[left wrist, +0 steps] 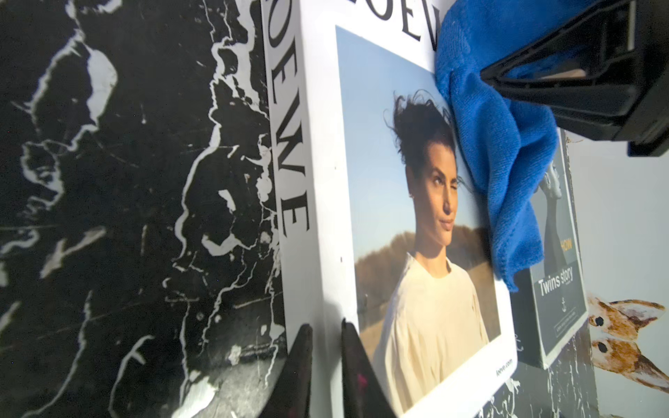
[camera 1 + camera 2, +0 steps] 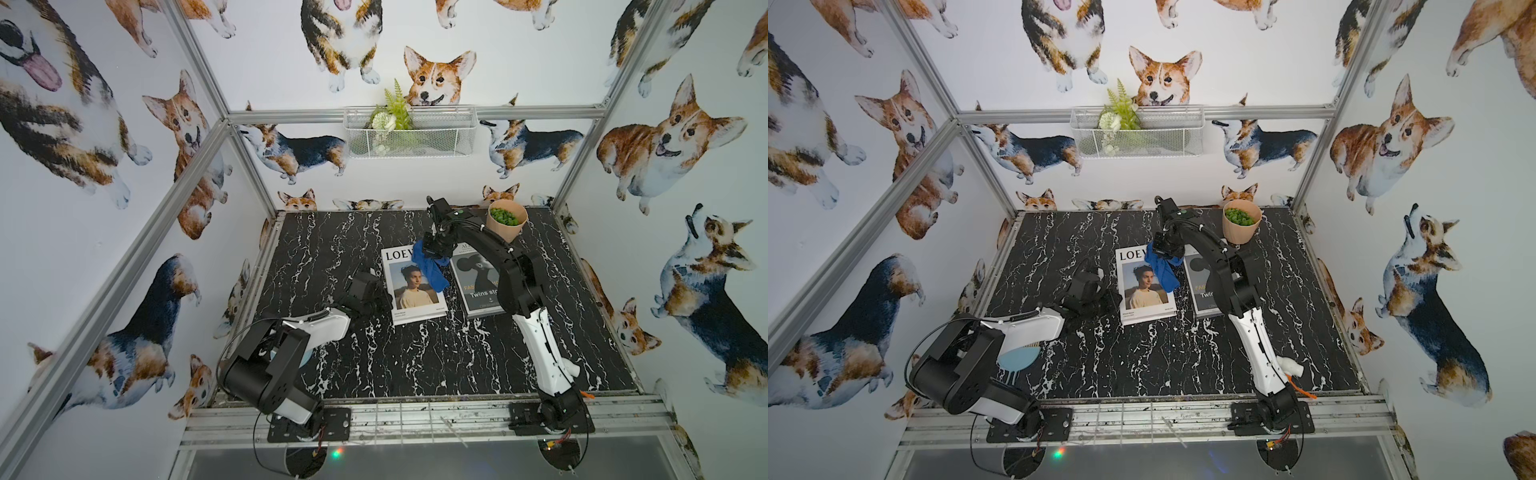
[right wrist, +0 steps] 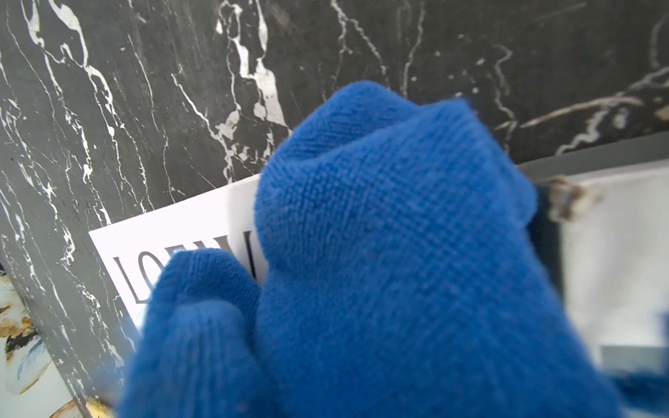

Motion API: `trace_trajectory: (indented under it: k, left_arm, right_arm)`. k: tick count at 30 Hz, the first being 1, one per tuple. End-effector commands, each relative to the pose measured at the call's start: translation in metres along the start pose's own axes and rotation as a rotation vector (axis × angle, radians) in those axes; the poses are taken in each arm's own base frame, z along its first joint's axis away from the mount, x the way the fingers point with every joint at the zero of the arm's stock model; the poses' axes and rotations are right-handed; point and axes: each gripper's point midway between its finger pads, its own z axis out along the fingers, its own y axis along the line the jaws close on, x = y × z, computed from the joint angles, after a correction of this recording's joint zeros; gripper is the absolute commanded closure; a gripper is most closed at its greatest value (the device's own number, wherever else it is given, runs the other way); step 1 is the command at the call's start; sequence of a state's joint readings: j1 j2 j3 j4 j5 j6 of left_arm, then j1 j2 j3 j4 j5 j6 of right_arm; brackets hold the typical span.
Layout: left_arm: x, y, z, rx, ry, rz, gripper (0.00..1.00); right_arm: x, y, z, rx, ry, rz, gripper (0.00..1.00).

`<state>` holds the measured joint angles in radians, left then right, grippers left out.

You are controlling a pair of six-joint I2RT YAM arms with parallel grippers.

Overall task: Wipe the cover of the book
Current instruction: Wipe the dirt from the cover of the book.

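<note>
Top views: the white book lies flat on the black marble table. The right gripper hangs over its far right corner, pinching a floppy blue cloth that drapes onto the cover, arm stretched forward, wrist bent down. The left gripper sits low beside the left edge.

Left wrist: its fingertips are pressed nearly together at the glossy spine.

Right wrist: fuzzy cloth fills the view, with the title peeking out underneath.

We record white walls printed with corgi dogs on three sides. A white wire basket hangs on the back wall from a metal frame bar; a fern stands in it. Below the basket lies a black table veined in white. Below and right of the basket, a tan pot of greenery stands near the table's back edge.
</note>
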<state>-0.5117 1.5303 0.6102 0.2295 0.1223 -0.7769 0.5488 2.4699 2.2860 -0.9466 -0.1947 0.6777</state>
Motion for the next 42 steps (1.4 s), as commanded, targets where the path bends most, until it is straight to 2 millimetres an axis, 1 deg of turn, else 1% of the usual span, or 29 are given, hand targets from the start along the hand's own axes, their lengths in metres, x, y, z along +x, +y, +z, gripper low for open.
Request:
trace_trajectory:
  k: [1, 2, 4, 5, 7, 9, 12, 13, 15, 18, 20, 23, 26, 27, 28, 29, 31, 34, 38, 40, 42]
  left_arm:
    - [0.042, 0.050, -0.005, -0.201, 0.152, -0.021, 0.82]
    - [0.043, 0.050, -0.004, -0.201, 0.154, -0.022, 0.82]
    - [0.043, 0.050, -0.004, -0.203, 0.153, -0.023, 0.82]
    - [0.042, 0.049, -0.004, -0.201, 0.151, -0.024, 0.82]
    - [0.041, 0.048, -0.004, -0.199, 0.149, -0.026, 0.82]
    - [0.040, 0.047, -0.004, -0.197, 0.146, -0.025, 0.82]
    - [0.038, 0.046, -0.004, -0.195, 0.142, -0.025, 0.82]
    - [0.037, 0.046, -0.004, -0.194, 0.141, -0.025, 0.82]
    - [0.038, 0.046, -0.003, -0.193, 0.141, -0.027, 0.82]
    - [0.039, 0.046, -0.002, -0.190, 0.144, -0.030, 0.82]
    - [0.040, 0.047, -0.001, -0.189, 0.147, -0.032, 0.82]
    - [0.041, 0.047, 0.000, -0.189, 0.149, -0.034, 0.82]
    - [0.041, 0.047, -0.001, -0.191, 0.148, -0.035, 0.82]
    - [0.041, 0.047, -0.001, -0.191, 0.148, -0.035, 0.82]
    - [0.041, 0.048, -0.002, -0.192, 0.147, -0.034, 0.82]
    - [0.040, 0.048, -0.002, -0.193, 0.146, -0.035, 0.82]
    - [0.040, 0.047, -0.002, -0.191, 0.146, -0.035, 0.82]
    - [0.040, 0.047, -0.002, -0.191, 0.144, -0.034, 0.82]
    - [0.041, 0.047, -0.001, -0.190, 0.147, -0.035, 0.82]
    - [0.041, 0.048, -0.001, -0.191, 0.147, -0.035, 0.82]
    - [0.042, 0.048, 0.000, -0.192, 0.149, -0.032, 0.82]
  right_arm:
    - [0.034, 0.020, 0.024, 0.023, 0.086, -0.039, 1.00]
    - [0.039, 0.028, 0.027, 0.013, 0.096, -0.052, 1.00]
    - [0.045, 0.036, 0.031, 0.007, 0.113, -0.062, 1.00]
    - [0.048, 0.035, 0.030, 0.013, 0.121, -0.065, 1.00]
    - [0.054, 0.027, 0.027, 0.040, 0.131, -0.080, 1.00]
    - [0.056, 0.014, 0.017, 0.079, 0.117, -0.101, 1.00]
    - [0.065, -0.023, 0.000, 0.129, 0.105, -0.086, 1.00]
    - [0.063, -0.029, -0.007, 0.122, 0.090, -0.070, 1.00]
    - [0.072, -0.050, -0.017, 0.123, 0.077, -0.036, 1.00]
    - [0.090, -0.058, -0.024, 0.117, 0.084, -0.031, 1.00]
    - [0.111, -0.052, -0.021, 0.104, 0.106, -0.045, 1.00]
    - [0.140, -0.028, -0.011, 0.080, 0.140, -0.084, 1.00]
    - [0.166, -0.003, 0.003, 0.047, 0.174, -0.118, 1.00]
    - [0.172, 0.004, 0.007, 0.042, 0.184, -0.130, 1.00]
    - [0.176, 0.006, 0.010, 0.046, 0.194, -0.136, 1.00]
    - [0.178, 0.007, 0.010, 0.047, 0.196, -0.141, 1.00]
    - [0.176, -0.003, 0.008, 0.080, 0.183, -0.150, 1.00]
    - [0.168, -0.030, -0.002, 0.124, 0.161, -0.131, 1.00]
    - [0.153, -0.076, -0.023, 0.168, 0.123, -0.053, 1.00]
    - [0.153, -0.083, -0.029, 0.167, 0.112, -0.043, 1.00]
    - [0.160, -0.075, -0.028, 0.143, 0.125, -0.045, 1.00]
